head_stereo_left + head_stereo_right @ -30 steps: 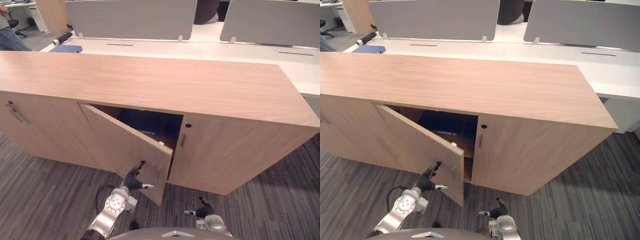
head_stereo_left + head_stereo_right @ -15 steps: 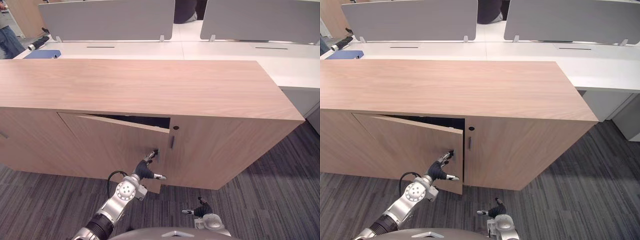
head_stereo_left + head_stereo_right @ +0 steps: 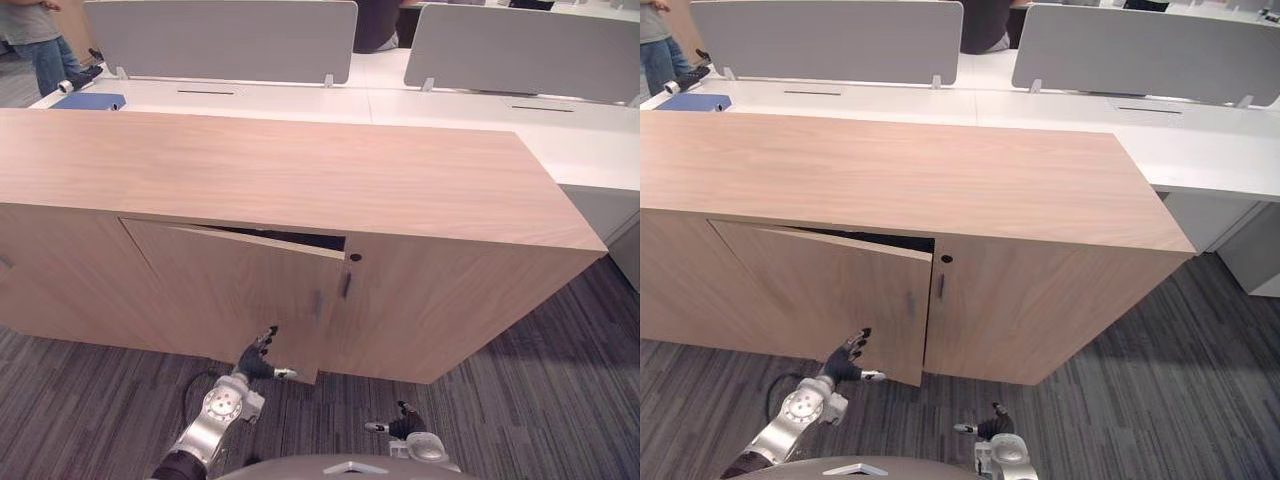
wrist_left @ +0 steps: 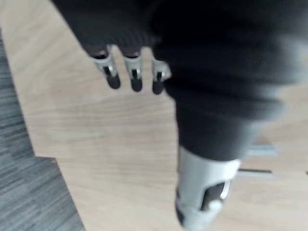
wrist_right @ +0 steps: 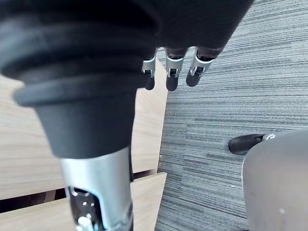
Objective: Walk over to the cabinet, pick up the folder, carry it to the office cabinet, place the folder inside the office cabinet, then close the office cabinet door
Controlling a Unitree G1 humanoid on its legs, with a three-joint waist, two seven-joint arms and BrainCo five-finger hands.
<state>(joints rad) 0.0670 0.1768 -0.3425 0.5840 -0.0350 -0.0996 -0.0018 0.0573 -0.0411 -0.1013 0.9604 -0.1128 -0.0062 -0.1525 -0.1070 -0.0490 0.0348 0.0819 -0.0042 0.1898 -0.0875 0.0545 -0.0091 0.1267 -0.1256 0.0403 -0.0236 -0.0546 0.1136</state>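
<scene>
Folder: judged to lie inside the office cabinet (image 3: 300, 170); the dark gap is too narrow to confirm. Office cabinet door (image 3: 230, 290): ajar, right edge standing out toward the near side. Step in hand: closing. Left hand (image 3: 258, 358): fingers straight and apart, at the door's lower right corner. Next: push it far-ward, flush with the right door (image 3: 440, 300). Right hand (image 3: 400, 427): low, near, fingers relaxed. Carpet (image 3: 560, 400): open room nearside.

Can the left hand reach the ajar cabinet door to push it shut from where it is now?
Probably yes. The left hand is open right by the lower edge of the door, which stands slightly ajar, and nothing lies between them.
</scene>
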